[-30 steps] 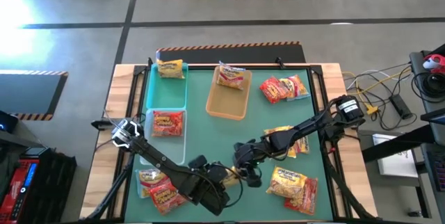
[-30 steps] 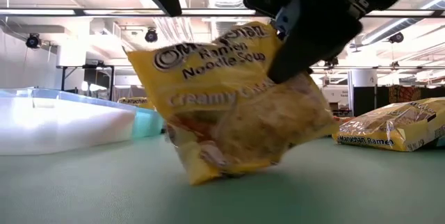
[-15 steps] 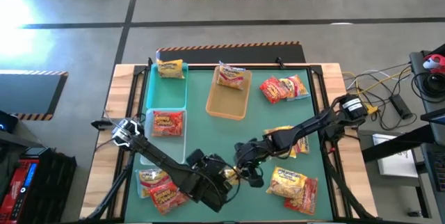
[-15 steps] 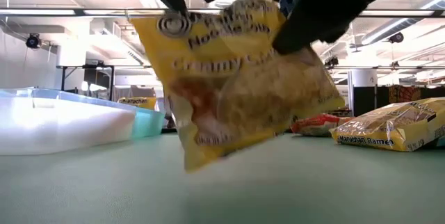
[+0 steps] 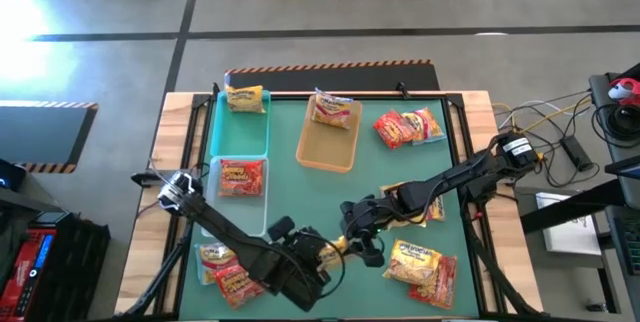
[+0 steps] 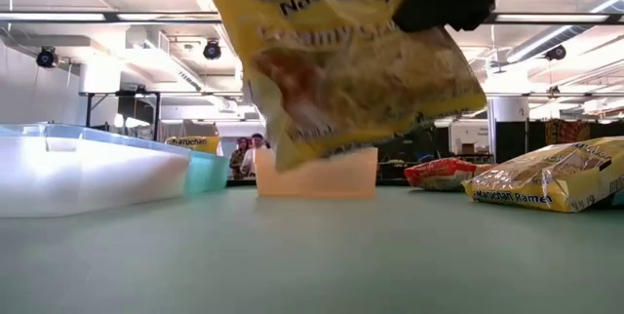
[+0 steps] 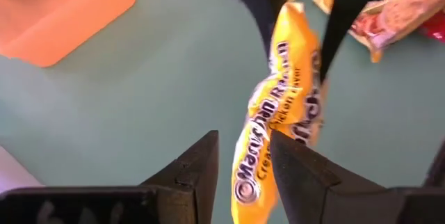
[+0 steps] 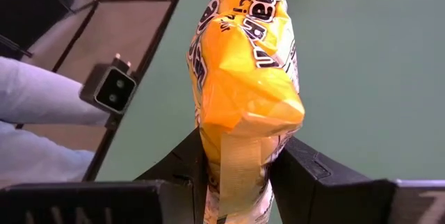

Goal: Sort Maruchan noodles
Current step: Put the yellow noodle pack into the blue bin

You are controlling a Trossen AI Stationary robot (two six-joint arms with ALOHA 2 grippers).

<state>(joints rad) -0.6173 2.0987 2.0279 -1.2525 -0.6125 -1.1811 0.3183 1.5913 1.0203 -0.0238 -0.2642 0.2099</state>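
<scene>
A yellow Maruchan creamy chicken ramen packet (image 6: 346, 56) hangs in the air above the green counter (image 6: 312, 255), clear of its surface, near the counter's front edge and about midway across. The right end effector (image 8: 240, 158) is clenched on one edge of it, its fingers pressing the crinkled plastic from both sides. The left end effector (image 7: 242, 165) straddles the opposite end of the same packet, its fingers close on either side; whether they pinch it cannot be told.

Behind the packet, at the far middle of the counter, sits a tan tray (image 5: 329, 134) holding one red-and-yellow packet (image 5: 330, 110). To its left a teal tray (image 5: 240, 122) holds a yellow packet (image 5: 245, 98), and in front of that a clear tray (image 5: 238, 202) holds a red packet (image 5: 240, 177). More packets lie loose: a pair by the far right corner (image 5: 408, 126), a yellow one at front right (image 5: 422, 265), and a few at front left (image 5: 226, 271). In the low view, people (image 6: 249, 153) show in the room beyond.
</scene>
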